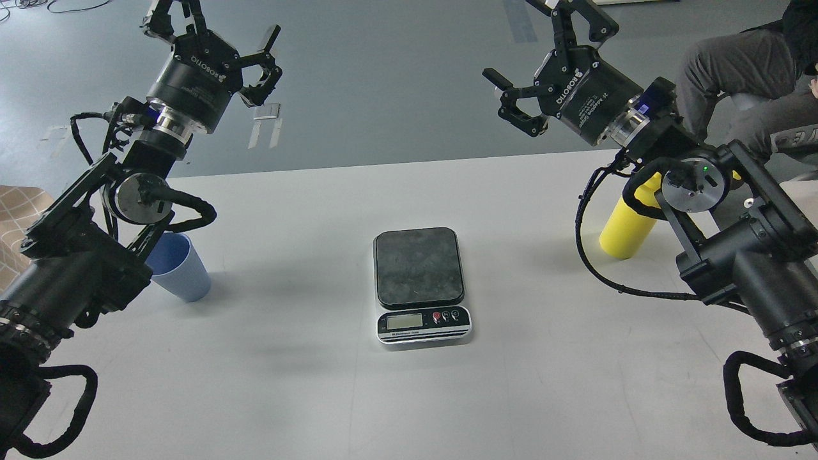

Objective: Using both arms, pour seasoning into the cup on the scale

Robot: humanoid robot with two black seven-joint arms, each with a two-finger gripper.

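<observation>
The scale (420, 275) sits in the middle of the white table, its dark platform bare. The light blue cup (180, 267) stands at the left, partly hidden behind my left arm. The yellow seasoning bottle (627, 225) stands at the right; its upper part and nozzle are hidden behind my right arm. My left gripper (214, 29) is raised high above the far left, open and empty. My right gripper (543, 57) is raised high at the far right, open and empty.
The white table (307, 383) ends at its far edge (383, 165), with grey floor beyond. A seated person (754, 76) is at the far right, behind my right arm. A patterned surface (16, 211) lies off the table's left edge.
</observation>
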